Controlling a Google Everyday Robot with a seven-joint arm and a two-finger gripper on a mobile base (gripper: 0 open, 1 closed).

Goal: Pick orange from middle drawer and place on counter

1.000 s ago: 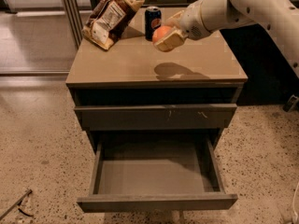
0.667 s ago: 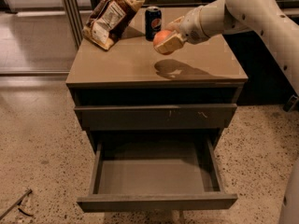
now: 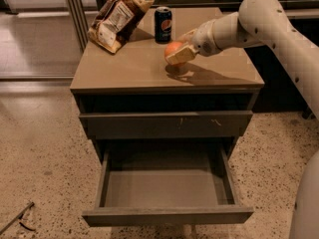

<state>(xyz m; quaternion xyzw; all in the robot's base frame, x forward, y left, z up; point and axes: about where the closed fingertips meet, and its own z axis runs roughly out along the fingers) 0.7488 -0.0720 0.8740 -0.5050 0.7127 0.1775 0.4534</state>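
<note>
Brown-and-white snack bag [image 3: 117, 16] lies tilted at back left of the cabinet top. Dark blue soda can [image 3: 163, 25] stands upright just right of it, apart from the bag; gripper [image 3: 178, 52] hovers just front-right of the can. Closed drawer front [image 3: 164, 125] shows pale scratches. Speckled terrazzo floor [image 3: 40, 153]; thin dark stick [image 3: 17, 218] at bottom left. Metal rails [image 3: 75, 9] behind, upper left.

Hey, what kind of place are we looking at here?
Probably an office break area or robot test lab: a drawer cabinet on speckled floor, with a chip bag and soda can on its counter. The gripper holds the orange just above that counter.
</note>
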